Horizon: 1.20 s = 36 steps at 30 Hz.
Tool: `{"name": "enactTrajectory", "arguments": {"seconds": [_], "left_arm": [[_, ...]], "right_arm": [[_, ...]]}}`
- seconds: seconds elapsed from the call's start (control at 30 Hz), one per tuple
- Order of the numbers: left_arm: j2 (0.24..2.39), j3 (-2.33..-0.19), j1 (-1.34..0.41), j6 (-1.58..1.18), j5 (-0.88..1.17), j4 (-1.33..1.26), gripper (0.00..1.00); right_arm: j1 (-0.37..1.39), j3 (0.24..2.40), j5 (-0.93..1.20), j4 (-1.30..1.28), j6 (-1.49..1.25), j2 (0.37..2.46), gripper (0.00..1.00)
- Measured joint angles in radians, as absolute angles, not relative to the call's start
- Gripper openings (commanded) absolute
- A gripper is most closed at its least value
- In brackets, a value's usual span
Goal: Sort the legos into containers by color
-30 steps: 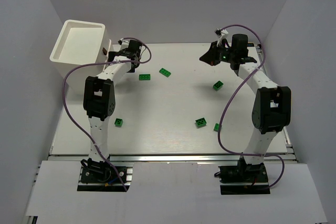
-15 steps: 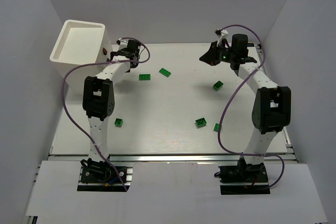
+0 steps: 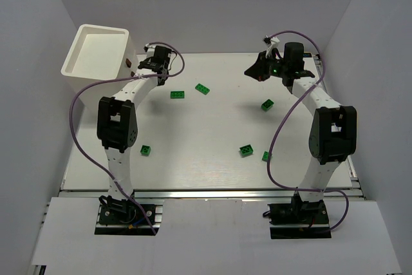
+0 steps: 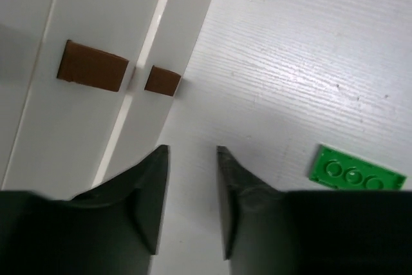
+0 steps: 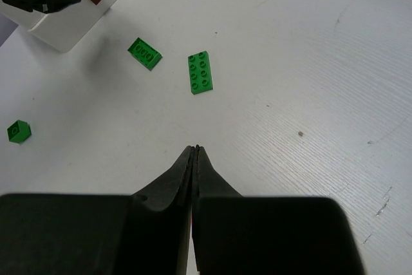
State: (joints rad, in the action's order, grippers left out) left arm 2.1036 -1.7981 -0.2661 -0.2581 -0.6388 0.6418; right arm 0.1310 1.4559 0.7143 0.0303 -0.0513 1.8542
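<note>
Several small green legos lie loose on the white table: two at the back middle (image 3: 177, 94) (image 3: 203, 89), one right of centre (image 3: 267, 104), two near the front right (image 3: 246, 150) (image 3: 266, 156), and one at the front left (image 3: 146, 150). The white container (image 3: 96, 56) stands at the back left; its wall with brown marks (image 4: 92, 66) fills the left of the left wrist view. My left gripper (image 3: 143, 64) (image 4: 192, 152) is open and empty right beside that wall, with one green lego (image 4: 357, 172) to its right. My right gripper (image 3: 250, 71) (image 5: 195, 148) is shut and empty above bare table.
The right wrist view shows two green legos (image 5: 144, 53) (image 5: 201, 73) ahead, a small one (image 5: 18, 131) at the left, and the container's corner (image 5: 71, 24). White walls enclose the table on three sides. Purple cables loop off both arms.
My left arm has shifted slightly, bringing its gripper a little farther from the container. The right arm and the legos have not moved.
</note>
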Motion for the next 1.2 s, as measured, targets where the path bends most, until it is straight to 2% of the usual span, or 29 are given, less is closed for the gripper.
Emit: {"name": "enactTrajectory", "arguments": {"seconds": [0.13, 0.17, 0.27, 0.33, 0.43, 0.53, 0.73, 1.2], "left_arm": [[2.121, -1.794, -0.275, -0.363, -0.671, 0.642, 0.59], [2.133, -1.796, -0.279, -0.386, -0.696, 0.642, 0.63], [2.205, -1.847, -0.293, -0.471, -0.845, 0.677, 0.74], [2.299, -1.945, -0.313, -0.518, -0.934, 0.719, 0.77], [2.436, -2.08, -0.347, -0.605, -1.053, 0.788, 0.79], [2.489, -2.095, -0.369, -0.664, -1.122, 0.829, 0.82], [2.493, -2.084, -0.387, -0.708, -1.235, 0.827, 0.87], [2.493, -2.051, -0.353, -0.715, -1.331, 0.74, 0.89]], "right_arm": [[0.131, 1.452, 0.715, 0.035, -0.052, 1.854, 0.0], [0.131, 1.45, 0.716, 0.038, -0.052, 1.854, 0.0], [0.131, 1.445, 0.717, 0.043, -0.052, 1.854, 0.0], [0.131, 1.443, 0.717, 0.049, -0.052, 1.854, 0.0], [0.131, 1.443, 0.717, 0.054, -0.052, 1.854, 0.0], [0.131, 1.443, 0.717, 0.055, -0.052, 1.854, 0.0], [0.129, 1.443, 0.717, 0.055, -0.05, 1.854, 0.0], [0.091, 1.501, 0.706, -0.006, -0.029, 1.891, 0.0]]}}
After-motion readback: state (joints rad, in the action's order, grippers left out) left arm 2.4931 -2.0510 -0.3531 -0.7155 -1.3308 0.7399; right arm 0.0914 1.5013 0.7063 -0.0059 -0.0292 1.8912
